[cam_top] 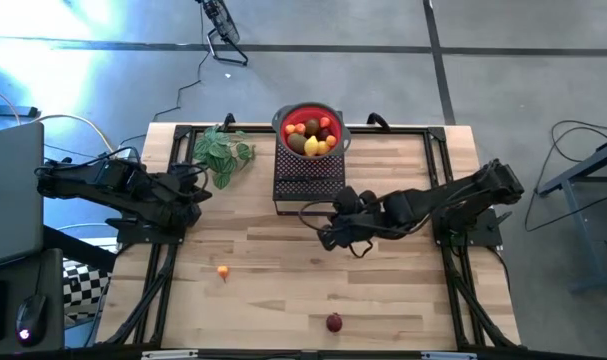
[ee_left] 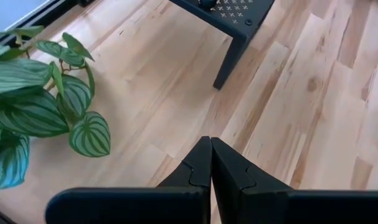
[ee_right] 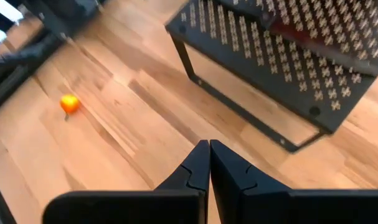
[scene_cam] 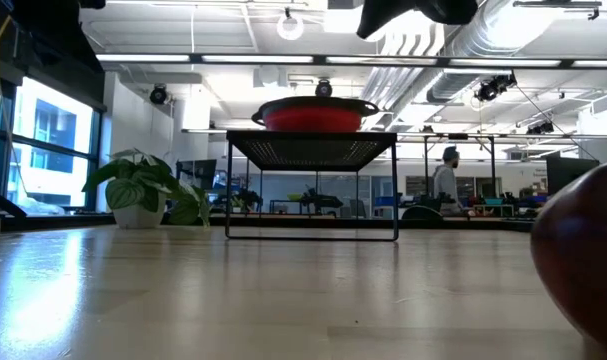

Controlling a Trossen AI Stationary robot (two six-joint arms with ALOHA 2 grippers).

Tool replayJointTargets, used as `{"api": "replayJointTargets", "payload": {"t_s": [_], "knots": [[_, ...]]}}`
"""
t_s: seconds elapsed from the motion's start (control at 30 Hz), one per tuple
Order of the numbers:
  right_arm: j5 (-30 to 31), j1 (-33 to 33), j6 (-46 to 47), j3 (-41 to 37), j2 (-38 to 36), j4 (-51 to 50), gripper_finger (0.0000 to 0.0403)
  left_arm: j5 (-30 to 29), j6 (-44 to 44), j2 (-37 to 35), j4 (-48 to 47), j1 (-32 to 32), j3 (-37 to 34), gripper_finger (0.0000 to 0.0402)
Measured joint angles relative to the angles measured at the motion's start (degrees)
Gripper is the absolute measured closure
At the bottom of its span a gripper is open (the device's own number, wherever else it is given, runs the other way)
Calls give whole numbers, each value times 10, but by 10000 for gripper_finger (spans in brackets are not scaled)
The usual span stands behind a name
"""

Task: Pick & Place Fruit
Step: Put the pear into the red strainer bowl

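- Fruit fills the red bowl (cam_top: pixel 310 124) in the high view. The bowl sits on a black wire stand (cam_top: pixel 308 180) at the far side of the table (cam_top: pixel 403 300). Two pieces lie loose on the wood: a tiny orange fruit (cam_top: pixel 223 271) and a dark red ball (cam_top: pixel 334 322) near the front edge. The right gripper (cam_top: pixel 328 238) hangs just in front of the stand. The left gripper (cam_top: pixel 198 196) waits near the leafy plant (cam_top: pixel 221 152).
- Low view: the red bowl (scene_cam: pixel 314 113) sits on top of the stand (scene_cam: pixel 311 150). A big dark red shape (scene_cam: pixel 579 255) at the edge is probably the red ball, very near the camera.
- Left wrist view: the left fingers (ee_left: pixel 198 171) are pressed together with nothing in them.
- Right wrist view: the right fingers (ee_right: pixel 198 165) are pressed together too, and empty. The orange fruit (ee_right: pixel 69 103) lies well apart from them.
- The loose fruits look small, light and round, so I think they could roll. Pinching across the middle seems best.
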Motion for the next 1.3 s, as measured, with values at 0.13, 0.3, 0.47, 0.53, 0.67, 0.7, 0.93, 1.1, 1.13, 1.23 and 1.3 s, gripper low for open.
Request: {"api": "replayJointTargets", "payload": {"t_s": [0.13, 0.3, 0.47, 0.53, 0.67, 0.7, 0.93, 1.1, 1.13, 1.23, 1.3], "knots": [[-12, 0, -2, -14, 0, -2, 399, -9, -25, 0, 3, 0, 0, 402], [-12, 0, -20, -23, 0, -5, 399, -41, -86, 0, 17, 0, 0, 402], [-14, -1, -22, -24, 0, -7, 399, -46, -92, 8, 39, 0, 0, 402], [-14, -1, -25, -24, 0, -7, 399, -45, -92, 18, 38, 0, 0, 402], [-14, -2, -37, -24, 0, -6, 399, -29, -95, 44, 42, 0, 0, 402], [-14, -4, -37, -24, 0, -7, 399, -17, -95, 53, 47, 0, 0, 402], [-14, -12, -37, -24, 0, -6, 399, 69, -131, 114, 65, 0, 0, 402], [-17, -13, -38, -24, 0, -7, 399, 130, -144, 131, 62, 0, 0, 402], [-17, -13, -39, -24, 0, -7, 399, 140, -145, 132, 61, -2, 0, 402], [-16, -13, -52, -24, 0, -7, 399, 141, -160, 132, 69, -32, 0, 402], [-17, -16, -52, -24, 0, -7, 399, 123, -167, 132, 88, -64, 0, 402]]}}
